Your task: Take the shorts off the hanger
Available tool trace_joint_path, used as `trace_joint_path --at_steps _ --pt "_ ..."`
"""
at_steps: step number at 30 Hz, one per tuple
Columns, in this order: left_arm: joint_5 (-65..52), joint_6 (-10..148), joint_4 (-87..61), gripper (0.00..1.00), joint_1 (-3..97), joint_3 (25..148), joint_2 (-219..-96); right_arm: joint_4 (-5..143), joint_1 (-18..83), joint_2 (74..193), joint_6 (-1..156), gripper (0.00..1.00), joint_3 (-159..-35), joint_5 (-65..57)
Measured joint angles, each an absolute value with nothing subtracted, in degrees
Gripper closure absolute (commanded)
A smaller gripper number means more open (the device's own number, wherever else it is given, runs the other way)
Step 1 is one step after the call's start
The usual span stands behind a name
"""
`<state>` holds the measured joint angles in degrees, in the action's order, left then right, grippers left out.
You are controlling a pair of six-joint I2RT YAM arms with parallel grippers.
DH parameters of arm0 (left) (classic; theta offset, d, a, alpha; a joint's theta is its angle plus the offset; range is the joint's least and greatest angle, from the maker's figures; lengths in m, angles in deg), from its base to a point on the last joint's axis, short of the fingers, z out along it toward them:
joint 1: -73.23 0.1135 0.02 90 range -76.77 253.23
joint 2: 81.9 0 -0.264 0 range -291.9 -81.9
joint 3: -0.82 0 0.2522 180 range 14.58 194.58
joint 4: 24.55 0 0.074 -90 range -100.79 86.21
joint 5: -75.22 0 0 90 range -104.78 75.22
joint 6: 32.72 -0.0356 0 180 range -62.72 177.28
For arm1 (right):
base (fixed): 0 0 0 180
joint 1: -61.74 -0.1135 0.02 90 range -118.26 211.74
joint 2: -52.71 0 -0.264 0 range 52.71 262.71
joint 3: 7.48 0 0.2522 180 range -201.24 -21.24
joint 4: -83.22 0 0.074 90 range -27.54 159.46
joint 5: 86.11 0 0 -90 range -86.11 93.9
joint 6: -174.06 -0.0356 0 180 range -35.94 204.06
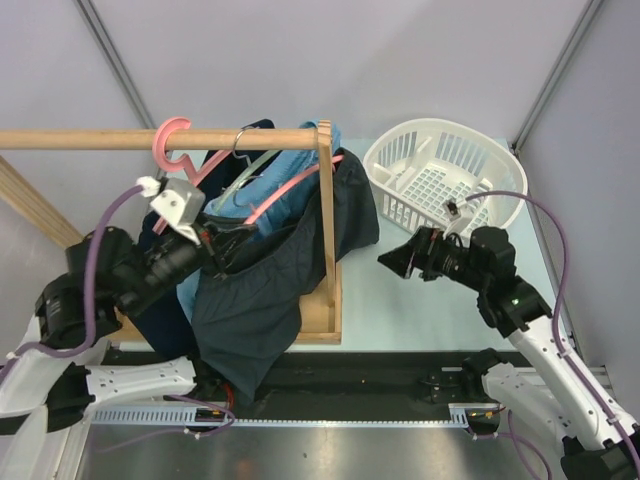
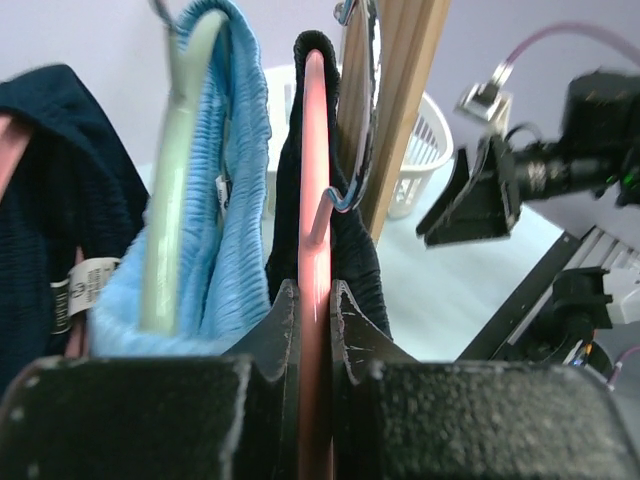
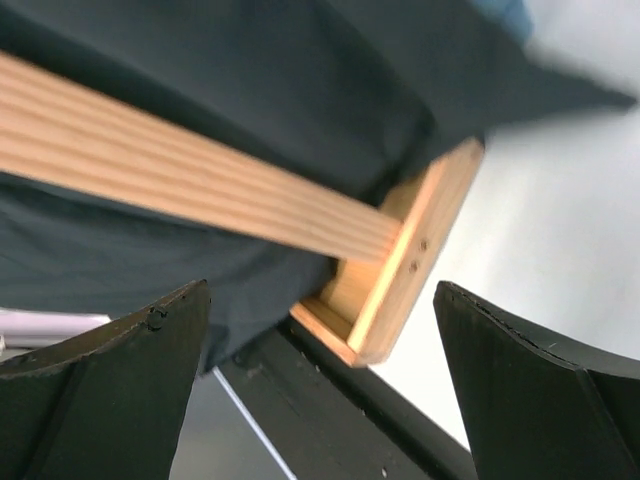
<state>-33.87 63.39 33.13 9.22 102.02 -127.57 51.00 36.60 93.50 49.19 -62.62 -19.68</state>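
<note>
A pink hanger (image 1: 285, 188) is held up by my left gripper, its hook off the wooden rod (image 1: 90, 139), and carries dark charcoal shorts (image 1: 265, 285), which drape down over the rack's base. My left gripper (image 1: 214, 238) is shut on the pink hanger's arm (image 2: 313, 190); in the left wrist view the left gripper (image 2: 313, 292) clamps it between both pads. Light sky blue shorts (image 2: 238, 200) hang on a pale green hanger (image 2: 178, 180) beside it. A navy pair (image 2: 60, 180) is further left. My right gripper (image 1: 396, 258) is open and empty, right of the rack; in the right wrist view the right gripper (image 3: 320, 350) faces the dark shorts (image 3: 250, 80).
The wooden rack's upright (image 1: 326, 215) and base frame (image 3: 410, 260) stand between the two arms. A white laundry basket (image 1: 395, 155) sits at the back right, behind my right arm. A metal hanger hook (image 2: 352, 150) hangs next to the upright.
</note>
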Motion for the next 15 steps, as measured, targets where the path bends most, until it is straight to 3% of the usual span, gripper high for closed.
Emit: trace_joint_path --at_steps 15 --pt "-36.49 68.87 37.44 1.00 9.24 104.32 -136.16 55.11 44.46 105.59 47.49 0.13 -79.41 -19.74"
